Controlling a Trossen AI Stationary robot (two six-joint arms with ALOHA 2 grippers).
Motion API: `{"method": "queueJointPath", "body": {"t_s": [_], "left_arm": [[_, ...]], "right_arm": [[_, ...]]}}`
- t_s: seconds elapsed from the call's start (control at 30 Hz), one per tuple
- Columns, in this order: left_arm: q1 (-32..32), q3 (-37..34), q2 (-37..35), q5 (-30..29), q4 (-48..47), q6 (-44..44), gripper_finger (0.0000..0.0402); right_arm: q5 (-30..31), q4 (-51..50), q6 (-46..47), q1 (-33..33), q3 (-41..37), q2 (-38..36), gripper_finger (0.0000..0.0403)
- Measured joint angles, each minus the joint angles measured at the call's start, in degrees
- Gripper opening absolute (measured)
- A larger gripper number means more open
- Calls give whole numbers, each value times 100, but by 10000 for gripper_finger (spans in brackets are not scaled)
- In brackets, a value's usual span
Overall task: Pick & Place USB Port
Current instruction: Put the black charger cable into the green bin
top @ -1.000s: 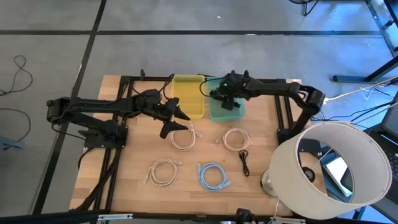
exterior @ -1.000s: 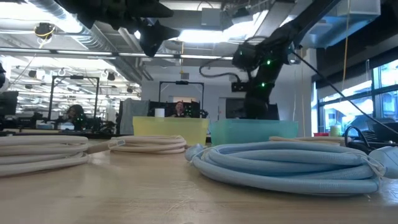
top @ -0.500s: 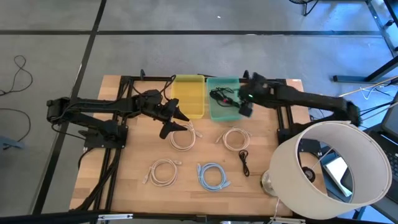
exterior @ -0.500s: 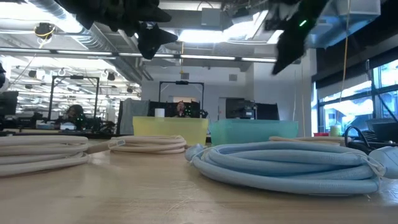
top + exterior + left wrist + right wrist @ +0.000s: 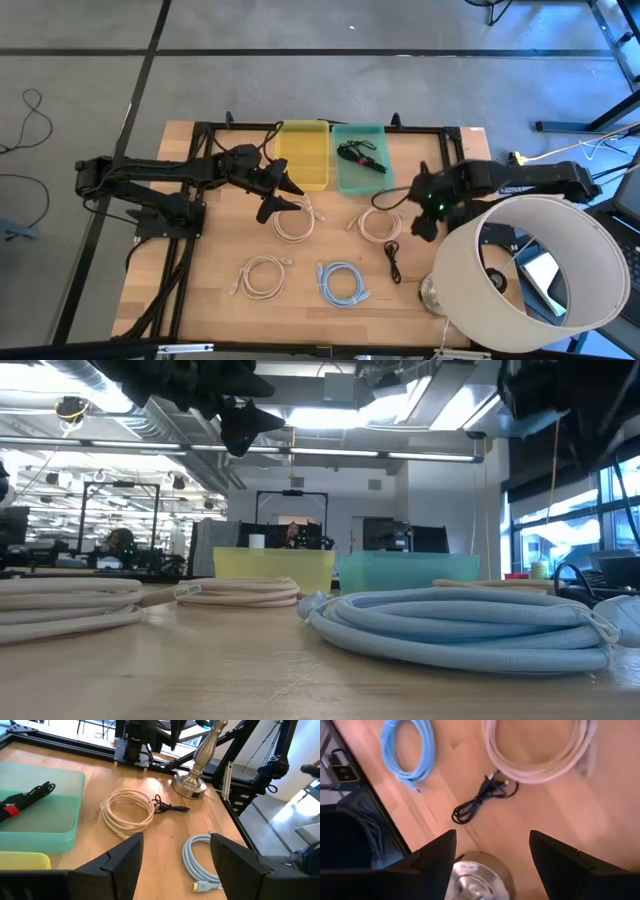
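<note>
L gripper (image 5: 287, 193) hovers by yellow bin (image 5: 302, 155), fingers spread, empty. Black USB cable (image 5: 362, 157), thin and bundled, lies in smooth teal bin (image 5: 360, 178), long axis diagonal. R gripper (image 5: 424, 220) high beside cream coil (image 5: 378, 223), fingers apart, empty.

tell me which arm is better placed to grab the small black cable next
Right. The right gripper, open, hangs high beside the black cable; the left gripper sits across the table.

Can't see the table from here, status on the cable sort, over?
Right gripper open, empty, high beside black cable. Left gripper open, over a white coil. One black cable in teal bin. Lamp close beside the right arm.
</note>
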Motion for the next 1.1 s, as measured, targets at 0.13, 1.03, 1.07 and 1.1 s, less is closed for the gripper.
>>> {"method": "queueJointPath", "body": {"t_s": [0.13,1.03,1.07,1.1], "left_arm": [[0,0,0,0,-31,2,224],[9,0,0,-266,-275,752,224],[9,0,0,-279,-274,753,224],[9,0,0,-280,-266,754,224]], "right_arm": [[-5,852,783,462,-762,40,255],[667,4684,3044,1644,-2568,1360,255],[639,4772,3045,1654,-2568,1471,255],[593,4853,3044,1662,-2568,1584,255]]}}
